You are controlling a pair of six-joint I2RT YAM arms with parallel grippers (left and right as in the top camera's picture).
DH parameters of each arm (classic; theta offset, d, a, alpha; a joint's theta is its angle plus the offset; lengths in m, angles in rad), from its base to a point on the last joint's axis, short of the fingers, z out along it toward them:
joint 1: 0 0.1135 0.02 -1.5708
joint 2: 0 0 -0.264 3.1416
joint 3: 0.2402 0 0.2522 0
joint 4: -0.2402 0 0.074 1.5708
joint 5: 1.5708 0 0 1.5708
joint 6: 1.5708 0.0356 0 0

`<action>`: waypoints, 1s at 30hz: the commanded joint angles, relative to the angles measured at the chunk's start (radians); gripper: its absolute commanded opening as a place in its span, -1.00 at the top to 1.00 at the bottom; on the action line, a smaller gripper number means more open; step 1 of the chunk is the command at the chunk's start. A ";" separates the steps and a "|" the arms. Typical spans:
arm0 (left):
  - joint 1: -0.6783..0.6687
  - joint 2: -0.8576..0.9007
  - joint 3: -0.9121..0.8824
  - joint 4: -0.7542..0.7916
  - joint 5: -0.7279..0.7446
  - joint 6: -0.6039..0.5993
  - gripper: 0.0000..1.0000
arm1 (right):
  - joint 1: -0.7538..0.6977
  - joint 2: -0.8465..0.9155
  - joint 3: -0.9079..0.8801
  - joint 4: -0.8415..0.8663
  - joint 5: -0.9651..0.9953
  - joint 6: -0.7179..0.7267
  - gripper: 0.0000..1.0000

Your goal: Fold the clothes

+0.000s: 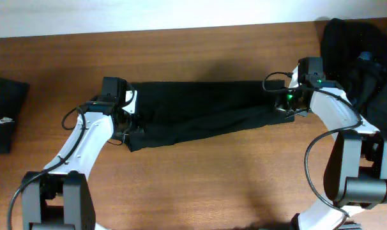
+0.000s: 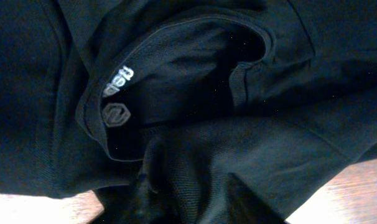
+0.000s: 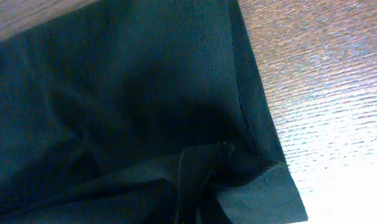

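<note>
Though blurry, shirt (image 2: 288,143) logo (image 2: 116,116) perhaps hexagonal

overhead: bright, even | wrist views: dim, soft; clothes (image 2: 251,149) murky | glare: table (image 3: 338,168)

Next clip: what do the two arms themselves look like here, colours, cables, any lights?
The left arm and right arm both have smooth white rounded shells between black joints. A boxy black camera block sits at each wrist. Thin black cables loop loosely beside each arm. A green light glows near the right wrist. No markings are legible.
</note>
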 commanded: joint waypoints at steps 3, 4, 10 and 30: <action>0.001 0.008 -0.011 -0.001 -0.008 0.021 0.54 | 0.001 0.009 0.019 0.003 0.017 0.000 0.92; 0.001 0.008 -0.011 -0.001 -0.008 0.021 0.56 | 0.001 0.009 0.019 0.003 0.017 0.000 0.92; 0.001 0.007 -0.011 0.000 -0.008 0.021 0.75 | 0.001 0.009 0.019 0.003 0.017 0.000 0.92; 0.001 0.059 -0.006 -0.008 -0.008 0.040 0.99 | 0.001 0.009 0.019 0.000 0.018 -0.001 0.92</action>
